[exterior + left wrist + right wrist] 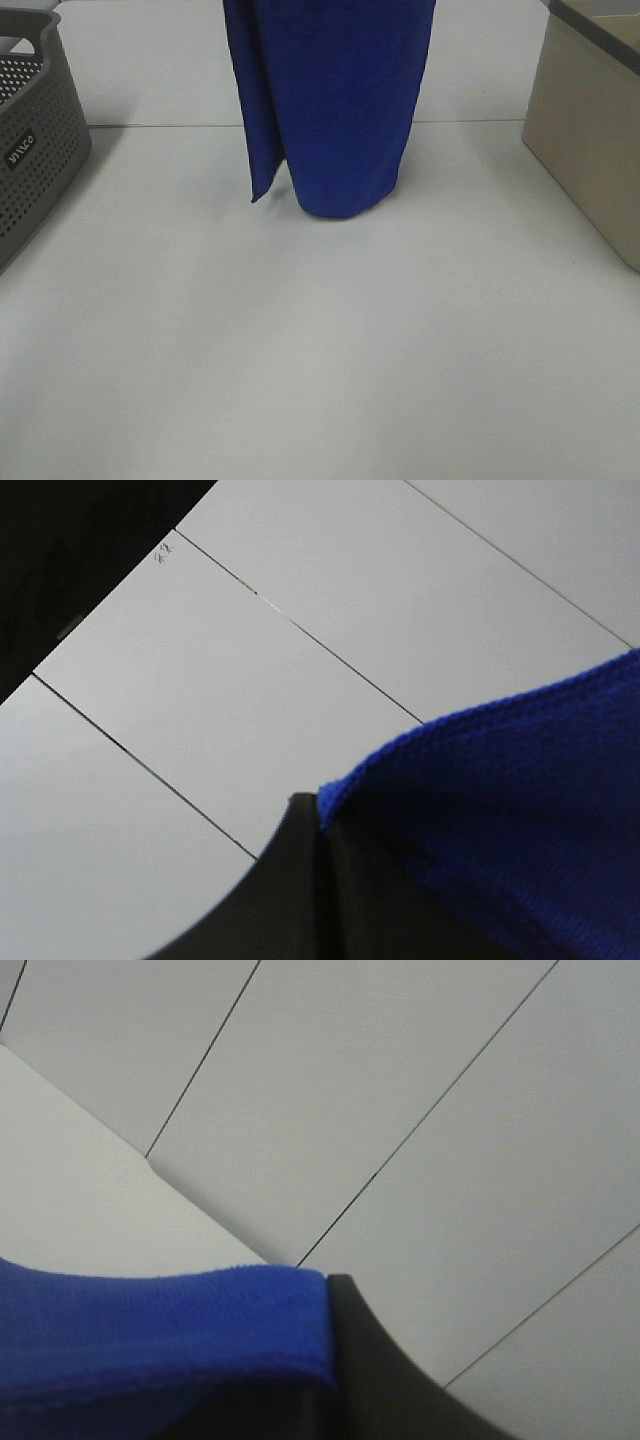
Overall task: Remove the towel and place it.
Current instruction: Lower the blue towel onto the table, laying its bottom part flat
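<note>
- Above the middle of the white surface (320, 350), the towel (335, 100) hangs as a long, folded, deep-blue drape from beyond the top of the high view; whether its lowest fold touches the surface or hangs just over it cannot be told
- Left end effector (318, 825) is closed on the towel's edge in its wrist view; right end effector (338, 1340) likewise pinches a hemmed edge, and both grip close to the border of the cloth
- A pinch this near the edge could slip under the plush cloth's weight, dropping one corner and leaving the towel dangling from one arm
- If the arms travel sideways while the bottom fold drags, friction could tug the cloth free or bunch it
- Swinging cloth could catch the grey perforated basket (30, 150) at the left or brush the beige box (590, 140) at the right
- Letting go from this height would probably land the towel crumpled, not flat
</note>
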`<state>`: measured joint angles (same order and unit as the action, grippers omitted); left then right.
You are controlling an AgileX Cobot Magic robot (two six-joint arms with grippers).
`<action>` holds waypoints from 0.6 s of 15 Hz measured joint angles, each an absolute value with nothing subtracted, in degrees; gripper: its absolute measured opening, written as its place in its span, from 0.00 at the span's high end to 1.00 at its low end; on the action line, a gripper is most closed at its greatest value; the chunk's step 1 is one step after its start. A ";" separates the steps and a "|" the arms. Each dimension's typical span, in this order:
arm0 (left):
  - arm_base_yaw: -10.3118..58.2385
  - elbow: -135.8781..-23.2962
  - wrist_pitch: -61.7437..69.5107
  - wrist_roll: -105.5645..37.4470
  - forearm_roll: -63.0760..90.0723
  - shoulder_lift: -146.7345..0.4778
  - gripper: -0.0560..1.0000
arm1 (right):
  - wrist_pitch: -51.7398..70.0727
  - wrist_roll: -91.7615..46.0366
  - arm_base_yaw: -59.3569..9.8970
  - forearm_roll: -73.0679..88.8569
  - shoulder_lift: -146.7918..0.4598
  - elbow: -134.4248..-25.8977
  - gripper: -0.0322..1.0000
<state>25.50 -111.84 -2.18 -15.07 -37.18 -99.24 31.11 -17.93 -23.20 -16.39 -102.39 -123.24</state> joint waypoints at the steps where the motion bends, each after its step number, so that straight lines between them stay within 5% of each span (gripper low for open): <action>1: 24.35 -111.84 -4.07 -15.07 -37.01 -100.15 0.95 | 29.45 -17.93 -23.20 -17.07 -102.96 -123.24 0.95; 9: 14.78 -112.47 -20.68 -15.07 -31.46 -108.69 0.95 | 14.27 -17.93 -23.20 -18.74 -111.73 -123.30 0.95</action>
<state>14.78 -112.47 -20.68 -15.07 -31.46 -108.69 14.27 -17.93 -23.20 -18.74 -111.73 -123.30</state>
